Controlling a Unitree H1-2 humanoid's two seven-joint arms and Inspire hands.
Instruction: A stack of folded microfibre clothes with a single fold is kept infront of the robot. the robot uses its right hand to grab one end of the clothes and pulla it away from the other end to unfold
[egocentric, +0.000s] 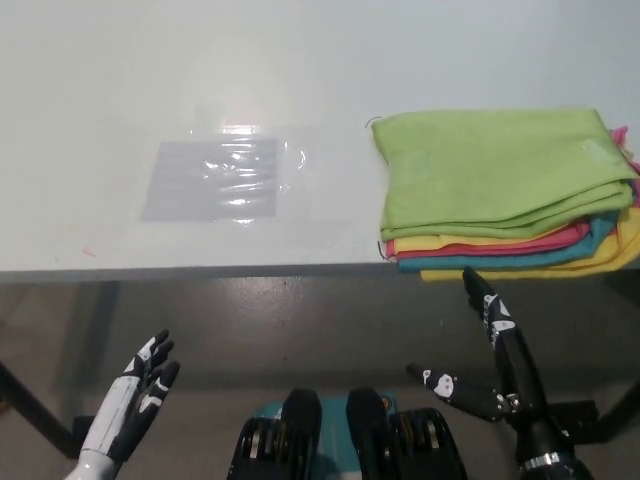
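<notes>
Here the stack of cloths (505, 190) sits at the right end of the worktop (200, 80), its near side lying right along the front edge and its right side running out towards the right edge of the view. The black right robot hand (490, 355) is below that front edge, off the worktop, with its fingers spread and holding nothing; one fingertip points up at the underside of the stack's near side, close to it but not touching. So the cloths lie up and slightly to the right of this hand, and the reach looks like a short lift over the edge. The white left robot hand (145, 385) rests low at the left, well apart from the stack, fingers also apart and empty, so the right hand is clearly the nearer one.

The stack's long axis runs left to right, along the front edge. The top cloth (490, 165) is lime green, lying flat with soft rumpled layers showing at its near side. Under it peek yellow, pink and teal layers, fanned out a little at the near right corner. A clear plastic sheet (222, 178) lies flat on the worktop to the left of the stack.
</notes>
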